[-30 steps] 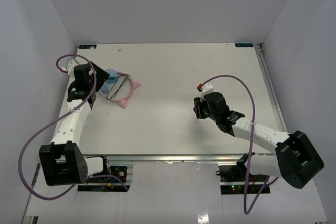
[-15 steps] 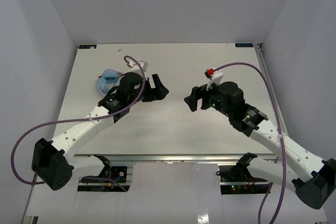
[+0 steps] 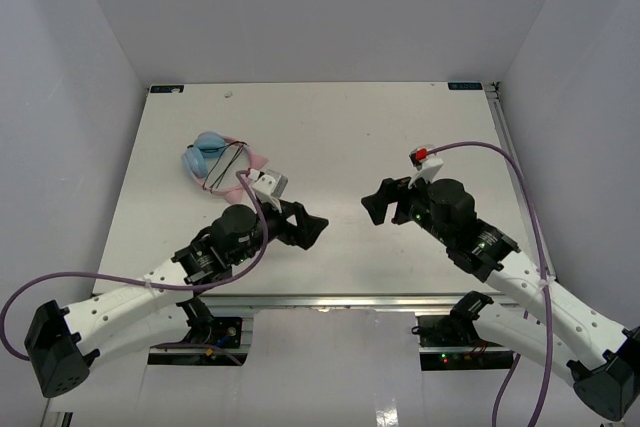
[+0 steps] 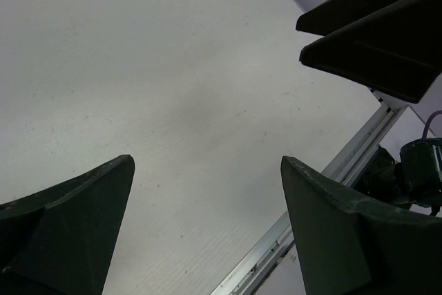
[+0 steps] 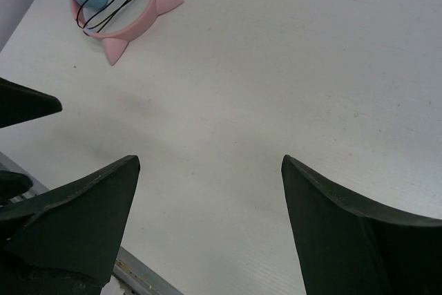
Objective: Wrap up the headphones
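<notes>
The headphones (image 3: 213,161) lie on the white table at the left, behind my left arm. They have light blue ear cups and a pink headband with cat ears. Their thin black cord is wound across the band. They also show at the top left of the right wrist view (image 5: 114,1). My left gripper (image 3: 312,228) is open and empty over the table's near middle, right of the headphones. My right gripper (image 3: 375,205) is open and empty, facing the left one. In the left wrist view (image 4: 207,164) only bare table lies between the fingers.
The table's near metal edge (image 4: 345,164) runs under both arms. Purple arm cables (image 3: 510,162) loop over the right side and the near left. A red and white part (image 3: 422,157) sits on the right wrist. Grey walls close the sides.
</notes>
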Controlling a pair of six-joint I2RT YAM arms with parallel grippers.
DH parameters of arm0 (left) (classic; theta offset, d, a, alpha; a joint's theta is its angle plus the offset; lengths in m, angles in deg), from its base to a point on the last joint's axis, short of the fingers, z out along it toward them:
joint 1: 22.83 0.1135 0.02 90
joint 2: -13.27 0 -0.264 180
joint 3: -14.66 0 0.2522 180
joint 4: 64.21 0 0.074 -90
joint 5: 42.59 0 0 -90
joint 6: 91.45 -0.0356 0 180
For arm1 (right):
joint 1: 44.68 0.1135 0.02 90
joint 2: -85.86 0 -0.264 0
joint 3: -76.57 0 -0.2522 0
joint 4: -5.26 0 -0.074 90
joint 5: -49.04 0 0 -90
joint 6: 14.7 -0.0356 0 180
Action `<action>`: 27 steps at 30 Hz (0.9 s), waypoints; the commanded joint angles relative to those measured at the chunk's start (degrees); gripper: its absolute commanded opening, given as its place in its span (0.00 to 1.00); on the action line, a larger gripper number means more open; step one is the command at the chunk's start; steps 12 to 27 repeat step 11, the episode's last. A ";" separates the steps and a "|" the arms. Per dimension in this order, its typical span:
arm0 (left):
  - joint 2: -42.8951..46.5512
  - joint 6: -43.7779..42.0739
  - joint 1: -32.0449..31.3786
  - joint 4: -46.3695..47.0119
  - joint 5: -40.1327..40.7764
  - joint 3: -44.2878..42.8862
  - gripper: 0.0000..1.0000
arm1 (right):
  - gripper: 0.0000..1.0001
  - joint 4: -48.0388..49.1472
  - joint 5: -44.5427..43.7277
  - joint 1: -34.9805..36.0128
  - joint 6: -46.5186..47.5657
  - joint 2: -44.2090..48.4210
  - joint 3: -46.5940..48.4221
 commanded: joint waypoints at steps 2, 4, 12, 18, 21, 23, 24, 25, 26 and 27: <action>7.02 -4.33 -0.46 9.21 0.13 3.94 0.98 | 0.90 4.99 -0.68 0.28 0.08 -1.53 -1.24; 8.07 -4.33 -0.67 8.51 3.06 4.43 0.98 | 0.90 5.55 -0.12 0.28 0.22 -1.53 -1.52; 9.82 -4.66 -0.95 6.77 9.00 4.75 0.98 | 0.90 6.89 1.23 0.28 0.54 -1.53 -2.30; 9.82 -4.66 -0.95 6.77 9.00 4.75 0.98 | 0.90 6.89 1.23 0.28 0.54 -1.53 -2.30; 9.82 -4.66 -0.95 6.77 9.00 4.75 0.98 | 0.90 6.89 1.23 0.28 0.54 -1.53 -2.30; 9.82 -4.66 -0.95 6.77 9.00 4.75 0.98 | 0.90 6.89 1.23 0.28 0.54 -1.53 -2.30; 9.82 -4.66 -0.95 6.77 9.00 4.75 0.98 | 0.90 6.89 1.23 0.28 0.54 -1.53 -2.30; 9.82 -4.66 -0.95 6.77 9.00 4.75 0.98 | 0.90 6.89 1.23 0.28 0.54 -1.53 -2.30; 9.82 -4.66 -0.95 6.77 9.00 4.75 0.98 | 0.90 6.89 1.23 0.28 0.54 -1.53 -2.30; 9.82 -4.66 -0.95 6.77 9.00 4.75 0.98 | 0.90 6.89 1.23 0.28 0.54 -1.53 -2.30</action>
